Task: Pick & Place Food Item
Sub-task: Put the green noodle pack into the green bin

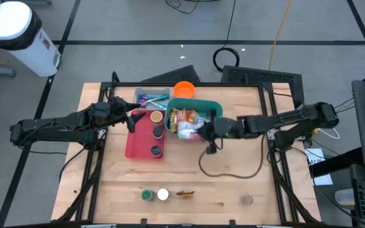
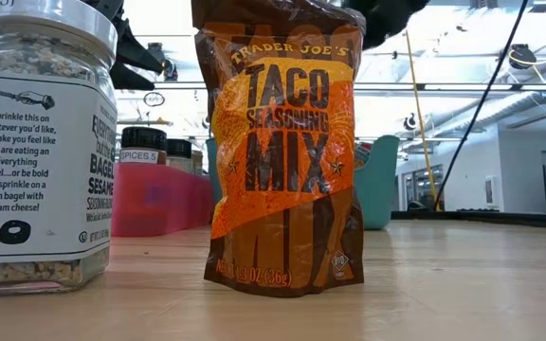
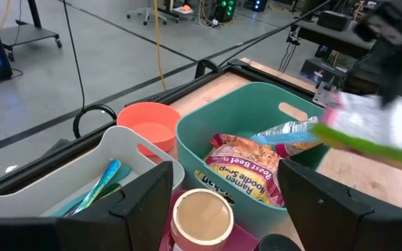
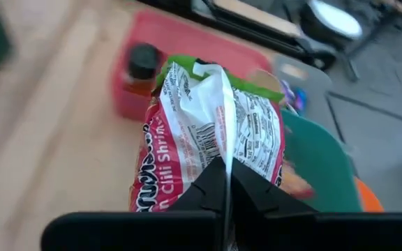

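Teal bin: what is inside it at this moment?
The teal bin holds a Roast Beef ramen packet and a blue-edged clear wrapper. The right gripper, fingers shut, holds a shrimp noodle packet over it, covering whatever lies deeper.

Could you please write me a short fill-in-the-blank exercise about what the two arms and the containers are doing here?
1. The right gripper is shut on a ____ packet.
2. That packet hangs over the ____ bin.
3. The left gripper hovers open above the ____ tray, holding nothing.
4. Next to the bin stands an ____ cup.

Missing words: noodle; green; red; orange
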